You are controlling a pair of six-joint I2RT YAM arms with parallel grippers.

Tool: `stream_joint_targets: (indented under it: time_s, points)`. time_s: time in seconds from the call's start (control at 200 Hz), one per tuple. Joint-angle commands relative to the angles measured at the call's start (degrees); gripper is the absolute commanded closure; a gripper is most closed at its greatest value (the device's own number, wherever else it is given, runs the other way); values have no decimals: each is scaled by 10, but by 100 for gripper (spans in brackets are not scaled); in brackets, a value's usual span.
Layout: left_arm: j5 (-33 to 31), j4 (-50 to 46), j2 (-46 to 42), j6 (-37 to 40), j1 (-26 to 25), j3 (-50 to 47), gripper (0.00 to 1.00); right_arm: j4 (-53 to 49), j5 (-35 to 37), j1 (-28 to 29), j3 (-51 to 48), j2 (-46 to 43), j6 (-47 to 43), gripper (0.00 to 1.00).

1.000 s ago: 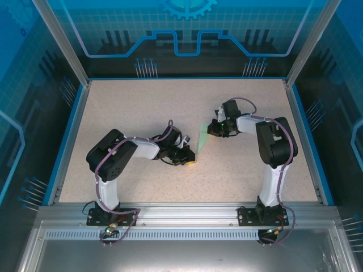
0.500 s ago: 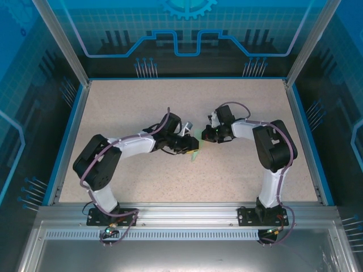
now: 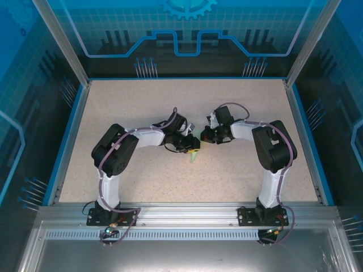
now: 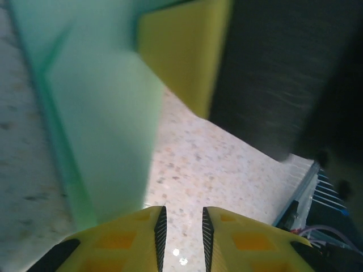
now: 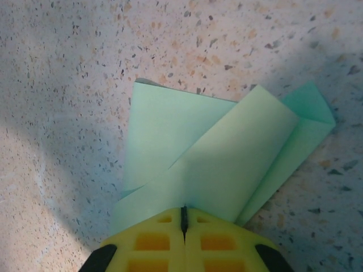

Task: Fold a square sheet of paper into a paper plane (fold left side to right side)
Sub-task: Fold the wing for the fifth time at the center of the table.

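Paper [image 5: 215, 164] with sharp folded edges lay pressed under the closed right gripper [image 5: 183, 218]. The left gripper [image 4: 181, 221] gaped a little, holding nothing. Bare table [image 3: 142, 102] lay all around.

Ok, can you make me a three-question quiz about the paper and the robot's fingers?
1. Where is the paper? A) far left corner B) middle of the table, between the arms C) on the floor
2. What colour is it? A) pale green B) red C) black
3. The right fingers are: A) wide open B) high above the paper C) shut, pressing on the paper
Answers: 1 B, it is where both arms meet; 2 A, mint-coloured in the wrist views; 3 C, the yellow tips press down on it.
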Motion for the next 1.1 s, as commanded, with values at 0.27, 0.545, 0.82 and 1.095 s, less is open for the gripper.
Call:
stream_joint_targets:
  time_s: [0.27, 0.545, 0.82, 1.095]
  points:
    - [-45, -61, 42, 25, 2, 0, 77, -50, 14, 14, -1, -7, -2, 100]
    - [-109, -142, 44, 34, -22, 11, 81, -63, 17, 8, 18, -2, -5, 100]
    - [-124, -170, 54, 26, -25, 19, 93, -80, 22, 0, 40, 6, -14, 100]
    - [-132, -193, 68, 23, -26, 28, 99, -91, 21, -9, 56, 18, -23, 100]
